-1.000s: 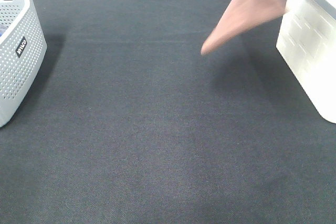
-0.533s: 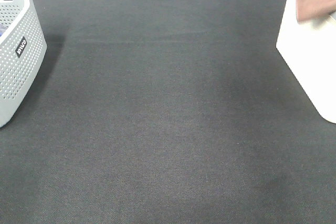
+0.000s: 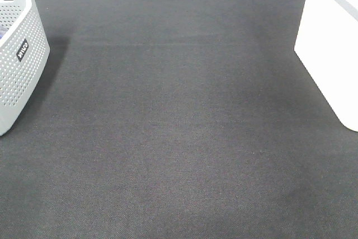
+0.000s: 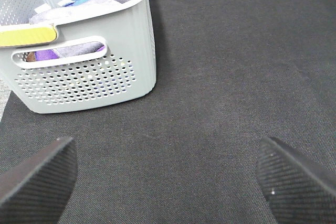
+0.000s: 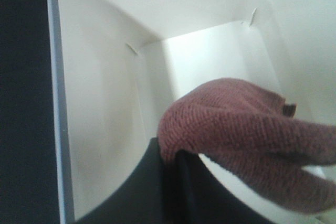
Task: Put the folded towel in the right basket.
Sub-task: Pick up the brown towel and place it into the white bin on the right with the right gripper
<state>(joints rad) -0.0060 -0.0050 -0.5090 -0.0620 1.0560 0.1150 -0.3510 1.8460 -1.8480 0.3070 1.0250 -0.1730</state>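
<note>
The rust-brown folded towel (image 5: 247, 124) shows only in the right wrist view, hanging over the open inside of the right basket (image 5: 105, 108), whose floor is bare white. My right gripper (image 5: 176, 166) is shut on the towel's edge; two dark fingers show under the cloth. In the exterior high view the right basket (image 3: 330, 48) stands at the right edge, and the towel and both grippers are out of view. My left gripper (image 4: 168, 177) is open and empty, well above the dark mat.
A grey dot-perforated basket (image 3: 17, 65) with a black label stands at the left edge; the left wrist view shows it (image 4: 84, 77) holding blue and purple clothes. A dark mat (image 3: 179, 110) covers the table between the baskets.
The towel moved right and up, from above the mat beside the white basket, past its rim, and out of the exterior view. The left side has not changed.
</note>
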